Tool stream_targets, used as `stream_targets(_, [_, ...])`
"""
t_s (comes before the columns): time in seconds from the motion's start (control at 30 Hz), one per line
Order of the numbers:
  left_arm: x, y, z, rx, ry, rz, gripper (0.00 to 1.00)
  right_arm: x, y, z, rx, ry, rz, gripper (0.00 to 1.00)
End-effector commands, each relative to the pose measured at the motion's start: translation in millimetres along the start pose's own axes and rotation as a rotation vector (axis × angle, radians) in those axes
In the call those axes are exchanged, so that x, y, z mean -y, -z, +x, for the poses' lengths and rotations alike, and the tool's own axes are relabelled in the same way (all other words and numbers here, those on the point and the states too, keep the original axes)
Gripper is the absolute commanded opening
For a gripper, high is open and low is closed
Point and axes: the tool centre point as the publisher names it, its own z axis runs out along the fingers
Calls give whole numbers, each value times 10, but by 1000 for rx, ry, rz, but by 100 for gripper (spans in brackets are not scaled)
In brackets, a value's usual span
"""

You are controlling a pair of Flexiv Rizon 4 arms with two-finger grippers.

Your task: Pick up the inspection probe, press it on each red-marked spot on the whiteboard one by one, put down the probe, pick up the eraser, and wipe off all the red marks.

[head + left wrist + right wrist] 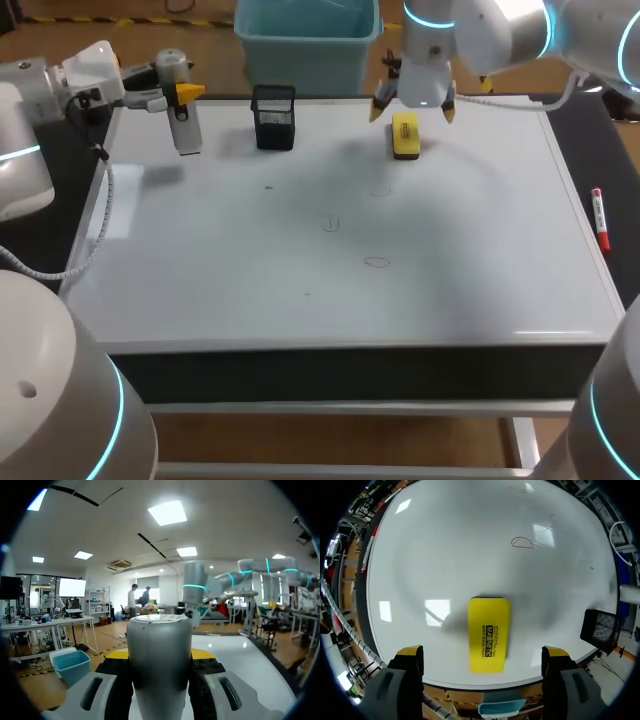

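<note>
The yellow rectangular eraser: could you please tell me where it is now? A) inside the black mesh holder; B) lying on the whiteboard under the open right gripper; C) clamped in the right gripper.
B: the yellow rectangular eraser lies flat on the white whiteboard, with the right gripper open above it, its fingers clear of it on either side.

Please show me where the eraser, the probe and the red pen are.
eraser point(405, 135), head view, its yellow top.
probe point(160, 650), left wrist view, its grey body.
red pen point(600, 218), head view, its barrel.
</note>
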Motion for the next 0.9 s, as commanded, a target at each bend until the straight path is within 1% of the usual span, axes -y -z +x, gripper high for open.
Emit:
stream_targets(0.03, [0, -4, -1, 2, -2, 4, 0, 55, -81, 4, 0, 5, -13, 100])
stream_targets(0.67, [0, -4, -1, 2, -2, 4, 0, 6, -283, -9, -17, 8, -70, 100])
stream_targets(0.9, [0, -4, -1, 2, -2, 4, 0, -12, -301, -42, -15, 6, -80, 100])
